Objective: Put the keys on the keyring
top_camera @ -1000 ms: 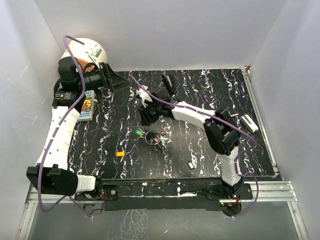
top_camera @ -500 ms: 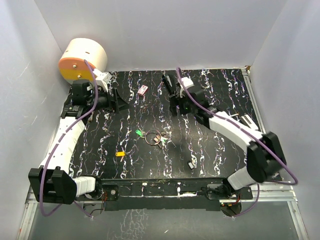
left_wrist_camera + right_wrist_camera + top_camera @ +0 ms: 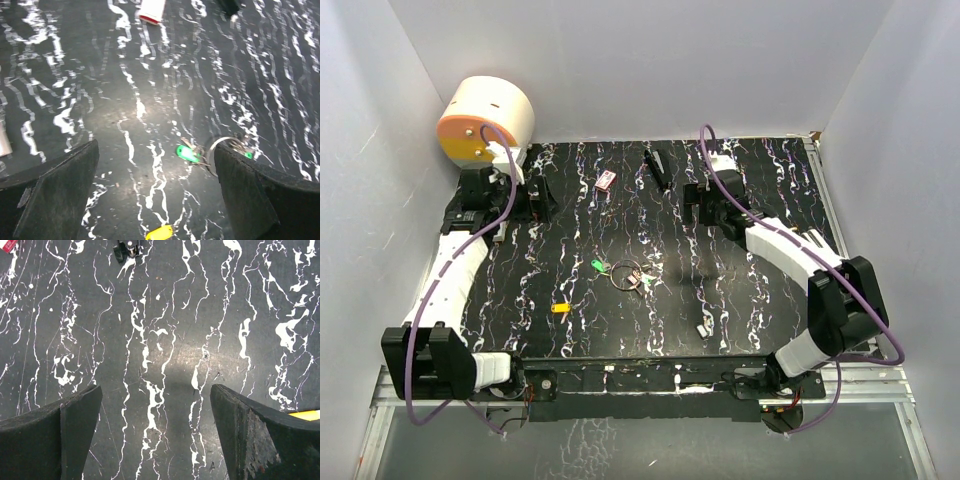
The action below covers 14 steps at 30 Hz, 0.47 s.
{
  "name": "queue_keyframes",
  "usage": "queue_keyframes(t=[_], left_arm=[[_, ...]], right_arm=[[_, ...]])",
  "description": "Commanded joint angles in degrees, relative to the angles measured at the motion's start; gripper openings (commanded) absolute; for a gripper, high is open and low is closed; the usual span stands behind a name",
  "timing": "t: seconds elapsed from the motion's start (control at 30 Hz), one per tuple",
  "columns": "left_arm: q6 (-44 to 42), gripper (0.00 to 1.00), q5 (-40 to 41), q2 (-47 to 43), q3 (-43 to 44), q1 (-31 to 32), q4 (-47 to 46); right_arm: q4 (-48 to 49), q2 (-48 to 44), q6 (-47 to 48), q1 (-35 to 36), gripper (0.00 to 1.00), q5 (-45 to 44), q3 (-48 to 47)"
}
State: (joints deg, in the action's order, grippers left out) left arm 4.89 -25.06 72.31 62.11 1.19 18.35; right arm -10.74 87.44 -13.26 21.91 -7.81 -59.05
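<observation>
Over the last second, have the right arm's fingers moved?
Yes. The right fingers swung right, away from the keyring.

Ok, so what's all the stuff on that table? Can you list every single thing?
keyring: one, silvery wire, middle of the table
keys: too tiny to count, silvery, bunched at the keyring's right side
green-tagged key: one, bright green tag, just left of the keyring
yellow tag: one, yellow, nearer the arm bases, left of the keyring
card: one, pink-red and white, far side
black object: one, black, far side, right of the card
small piece: one, white and black, near right
drum: one, white with orange face, far left corner
table: one, black with white veins
left gripper: one, black, open, far left
right gripper: one, black, open, far right
</observation>
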Motion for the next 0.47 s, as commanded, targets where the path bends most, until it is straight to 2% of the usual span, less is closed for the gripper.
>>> queue_keyframes(t=[0.0, 0.13, 0.43], left_arm=[[-0.86, 0.97, 8.21, -1.37, -0.30, -2.60, -0.76], [-0.89, 0.97, 9.65, -0.94, 0.08, -3.69, -0.75], [-0.66, 0.97, 7.30, 0.38, 0.11, -4.44, -0.95]], right_arm=[[3.27, -3.19, -2.88, 0.28, 0.99, -3.84, -2.79], [3.11, -3.82, -2.49, 0.32, 0.99, -5.80, -1.61], [3.23, -5.44, -2.11, 0.32, 0.99, -8.66, -0.36]])
